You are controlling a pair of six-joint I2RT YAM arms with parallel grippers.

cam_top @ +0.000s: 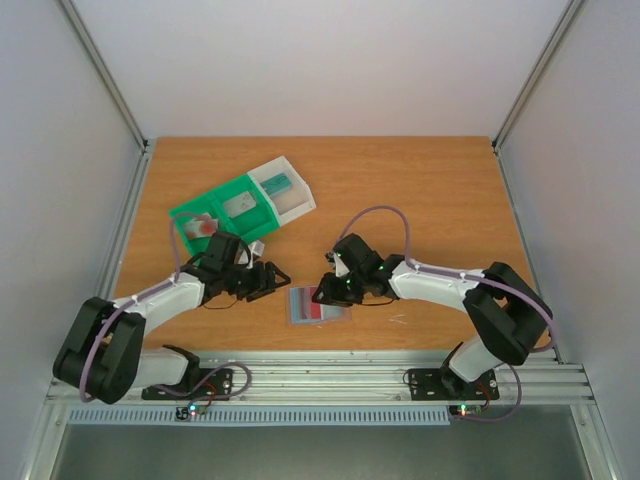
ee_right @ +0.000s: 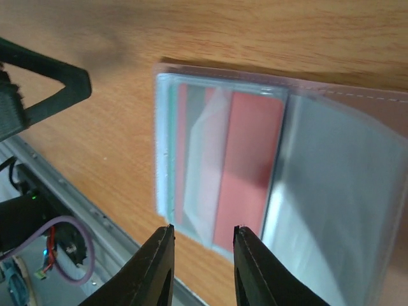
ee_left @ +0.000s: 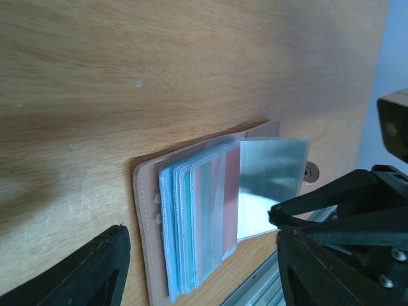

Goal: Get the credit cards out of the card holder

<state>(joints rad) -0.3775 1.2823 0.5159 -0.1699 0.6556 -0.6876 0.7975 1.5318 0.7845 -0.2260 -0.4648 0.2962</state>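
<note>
The right gripper [ee_right: 203, 233] hangs with its 2 black fingers a narrow gap apart and nothing clamped between them. It sits just over the far part of the flat blue-grey bi-fold card holder [ee_right: 280, 159], which lies open. The left gripper [ee_left: 197, 255] has its fingers spread wide and is also empty. It hovers just beside the holder on the side toward the desk's left edge.

The holder rests on the brown wooden desk [cam_top: 420, 200], close to the near edge and roughly midway between the left and right edges. Its clear plastic sleeves [ee_left: 271, 172] are fanned up. A thin rectangular red card [ee_right: 248, 166] is in the top sleeve, and greenish edges underneath suggest more cards.

Farther out, toward the far-left corner, sits a green-and-white plastic compartment tray [cam_top: 262, 207]. A pale thin card with a red blotch [cam_top: 203, 226] lies in a green compartment, another pale card lies in the green one beside it, and a greenish-teal thin card [cam_top: 280, 185] lies in the white one.

I judge the task to be partly done. 3 cards look to be out of the holder, at least 1 remains sleeved, and how many lie beneath it cannot be told. What is left is to pinch the red card's exposed edge and slide it free, probably with the other arm steadying the holder.
</note>
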